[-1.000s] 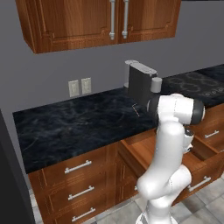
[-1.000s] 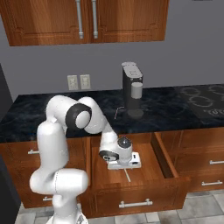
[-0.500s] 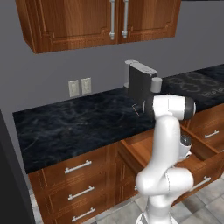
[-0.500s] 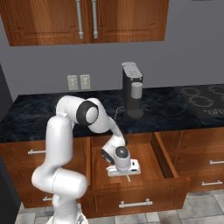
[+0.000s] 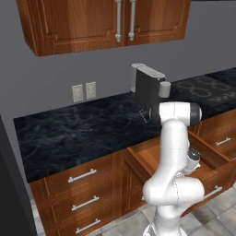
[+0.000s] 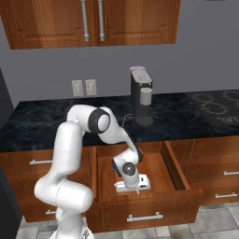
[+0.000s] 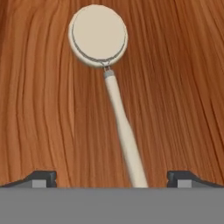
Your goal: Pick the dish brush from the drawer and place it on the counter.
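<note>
The dish brush (image 7: pixel 99 36) lies flat on the wooden floor of the open drawer (image 6: pixel 175 169). In the hand view its round cream head is at the top and its thin handle (image 7: pixel 124 131) runs down between my fingertips (image 7: pixel 41 177), nearer the right one. My gripper (image 7: pixel 111 177) is open and straddles the handle's end, low over the drawer floor. In the right base view the gripper (image 6: pixel 132 185) is down inside the drawer, near its front. The black marbled counter (image 6: pixel 46 122) runs above the drawer.
A dark coffee machine (image 6: pixel 141 95) stands on the counter just behind the drawer. The patterned stovetop (image 6: pixel 219 106) is to the right. Narrower drawer fronts with silver bar handles (image 5: pixel 82 176) flank the open drawer (image 5: pixel 145 156). Wall cabinets (image 6: pixel 93 21) hang overhead.
The arm has folded down and the hand has sunk lower into the drawer, towards its front. The drawer and the things on the counter have stayed put.
</note>
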Controlling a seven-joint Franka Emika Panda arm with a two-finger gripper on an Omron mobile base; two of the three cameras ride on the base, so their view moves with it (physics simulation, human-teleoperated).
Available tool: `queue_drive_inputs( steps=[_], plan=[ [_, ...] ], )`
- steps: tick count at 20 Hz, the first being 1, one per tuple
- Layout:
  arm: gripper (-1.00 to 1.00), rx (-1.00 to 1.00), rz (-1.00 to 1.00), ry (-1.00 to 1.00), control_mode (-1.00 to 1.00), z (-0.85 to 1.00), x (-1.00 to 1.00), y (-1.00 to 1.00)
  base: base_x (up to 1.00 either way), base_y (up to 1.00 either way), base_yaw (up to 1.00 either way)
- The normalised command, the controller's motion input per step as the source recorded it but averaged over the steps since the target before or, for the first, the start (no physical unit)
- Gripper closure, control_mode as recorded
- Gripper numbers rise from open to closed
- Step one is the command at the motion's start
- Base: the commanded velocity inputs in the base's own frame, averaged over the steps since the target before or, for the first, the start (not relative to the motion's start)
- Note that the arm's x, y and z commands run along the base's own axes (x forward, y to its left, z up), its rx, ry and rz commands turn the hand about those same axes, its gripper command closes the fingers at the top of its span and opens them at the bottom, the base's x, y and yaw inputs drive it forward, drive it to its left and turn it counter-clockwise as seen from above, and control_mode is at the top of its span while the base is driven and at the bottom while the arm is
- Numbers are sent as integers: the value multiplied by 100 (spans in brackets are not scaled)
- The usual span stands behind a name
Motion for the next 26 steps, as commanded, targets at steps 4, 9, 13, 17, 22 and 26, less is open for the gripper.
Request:
queue_drive_inputs(
  steps=[4,9,13,17,22,26],
  plan=[
    [-100,0,0,0,-100,-13,36,-2,0,0,0],
    [-100,0,0,-1,-100,-6,18,-14,0,0,0],
    [-100,0,0,-1,-100,-2,11,-36,0,0,0],
    [-100,0,2,0,-100,-26,27,-19,0,0,0],
    [100,4,6,7,-100,-68,23,4,0,0,0],
    [100,0,12,23,-100,-87,-1,29,0,0,0]
  ],
)
